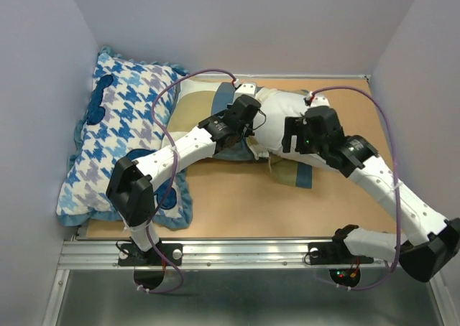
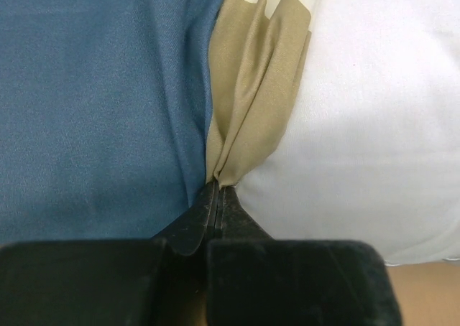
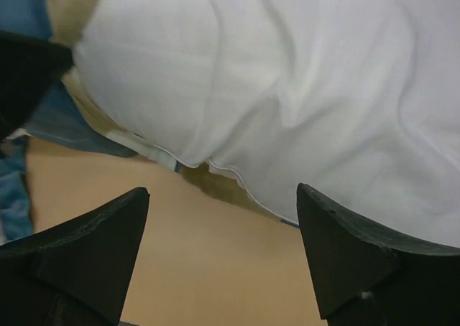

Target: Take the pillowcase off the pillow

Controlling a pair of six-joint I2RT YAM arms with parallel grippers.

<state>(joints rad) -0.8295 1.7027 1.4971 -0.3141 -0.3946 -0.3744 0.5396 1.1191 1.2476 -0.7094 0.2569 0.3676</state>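
The black fingers of the left gripper (image 2: 218, 188) were pressed together on a tan fold of the soft tan, blue and cream fabric pillowcase (image 2: 86, 89), just beside the plump white pillow (image 2: 374, 125). The right gripper (image 3: 221, 191) hovered at the pillow's near edge, fingers spread wide, holding nothing. I judged the work about half done: the pillow's right part lay bare mid-table, while its left part seemed covered.

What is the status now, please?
Left gripper shut on pillowcase fold. Right gripper open, facing pillow. Houndstooth cushion beside them, on the left.
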